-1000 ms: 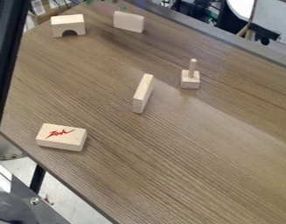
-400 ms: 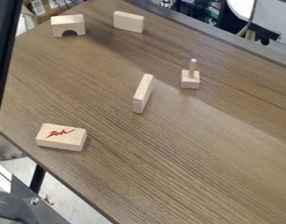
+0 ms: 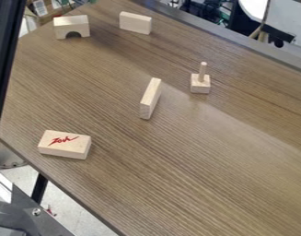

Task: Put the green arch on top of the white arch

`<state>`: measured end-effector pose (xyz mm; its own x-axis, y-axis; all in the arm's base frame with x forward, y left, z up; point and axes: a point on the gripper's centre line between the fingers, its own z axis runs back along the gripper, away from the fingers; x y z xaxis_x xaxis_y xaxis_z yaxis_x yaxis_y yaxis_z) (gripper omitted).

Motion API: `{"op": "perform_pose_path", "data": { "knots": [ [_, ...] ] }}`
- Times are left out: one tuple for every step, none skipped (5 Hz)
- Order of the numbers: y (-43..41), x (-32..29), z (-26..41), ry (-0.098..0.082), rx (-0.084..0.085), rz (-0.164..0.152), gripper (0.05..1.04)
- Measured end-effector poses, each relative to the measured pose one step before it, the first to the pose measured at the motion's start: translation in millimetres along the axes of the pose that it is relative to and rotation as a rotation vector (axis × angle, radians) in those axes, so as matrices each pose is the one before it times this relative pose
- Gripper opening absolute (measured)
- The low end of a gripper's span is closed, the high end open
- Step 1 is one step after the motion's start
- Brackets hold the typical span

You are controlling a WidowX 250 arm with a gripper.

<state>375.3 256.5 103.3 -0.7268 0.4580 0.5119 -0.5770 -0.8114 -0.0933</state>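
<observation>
Black arm (image 3: 3, 50): a long, straight, glossy length along the left edge, steeply upright, top leaning slightly right. Claw: open, closed or gripping – cannot tell.

Rectangular block (image 3: 64, 145): pale wood, lying flat near the table's left edge, red script across the top face. Arch block (image 3: 71, 25): pale wood, at the upper left of the table, standing on both feet, half-round opening facing the camera. Small red patch (image 3: 57, 16) at its rear left corner. Upper slab (image 3: 135, 23): plain pale wood, thin, stood on a long edge, to the right of the arch block and apart from it. Middle slab (image 3: 151, 98): same wood, narrow, on edge, set at a slant. Peg block (image 3: 200, 85): squarish pale base, round dowel upright from the top. Table (image 3: 195, 161): brown, fine streaked grain, darker rim.

Against the earliest frame: arm shifted slightly left – all five wooden pieces unmoved.
</observation>
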Motion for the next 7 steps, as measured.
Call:
{"op": "perform_pose_path", "data": {
  "knots": [
    [1.00,5.91,-3.76,-0.0055,0.0298,-0.0038,0.588],
    [0.66,5.05,-9.02,-0.0153,0.0270,0.0084,0.587],
    [3.57,-2.20,-13.02,-0.0142,0.0305,-0.0099,0.587],
    [2.19,-0.96,-5.88,-0.0076,0.0167,-0.0052,0.587],
    [1.49,-1.43,-3.60,-0.0003,0.0106,-0.0028,0.587],
    [-0.12,-0.53,0.50,0.0021,-0.0052,0.0041,0.587],
    [-0.76,-0.13,0.00,0.0008,-0.0048,0.0034,0.587]
  ]
}}
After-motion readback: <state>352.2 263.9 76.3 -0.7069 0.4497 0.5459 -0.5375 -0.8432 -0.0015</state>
